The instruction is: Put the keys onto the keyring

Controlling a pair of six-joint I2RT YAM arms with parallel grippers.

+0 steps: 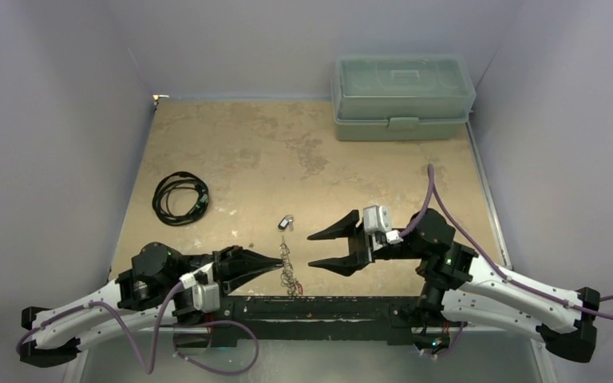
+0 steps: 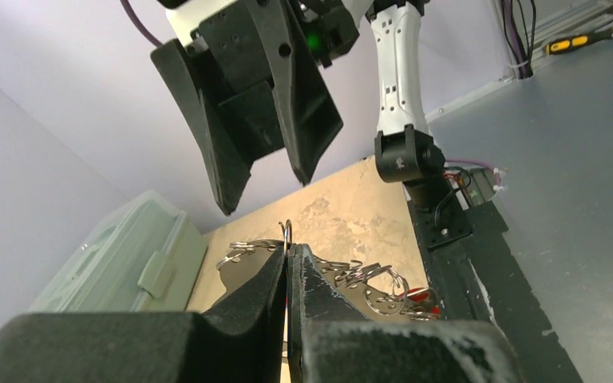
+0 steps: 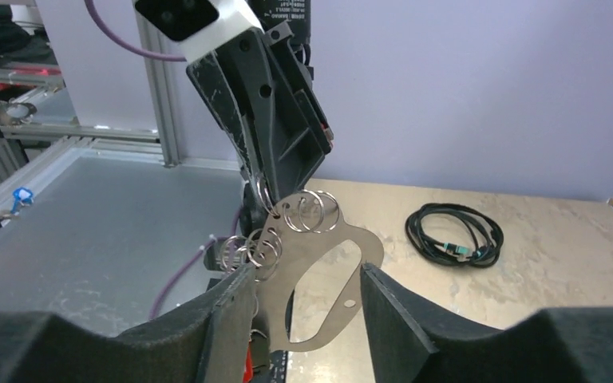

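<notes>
Two roles, I judge: my left gripper (image 1: pixel 279 264) is clenched on the keyring (image 3: pixel 319 271) by its looped edge, presenting it aloft so my right gripper (image 1: pixel 312 250), jaws apart, can take it.

Brushed silvery metal keyring (image 3: pixel 311 239), scuffed matt black plastic left gripper (image 2: pixel 287 259), translucent green plastic box (image 1: pixel 403 96), worn mottled tan tabletop (image 1: pixel 287 152).

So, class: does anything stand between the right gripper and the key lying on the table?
Nothing visible does. The key lies on the table just ahead of the open right gripper. The keyring hangs from the shut left gripper, at its fingertips, facing the open right gripper.
</notes>
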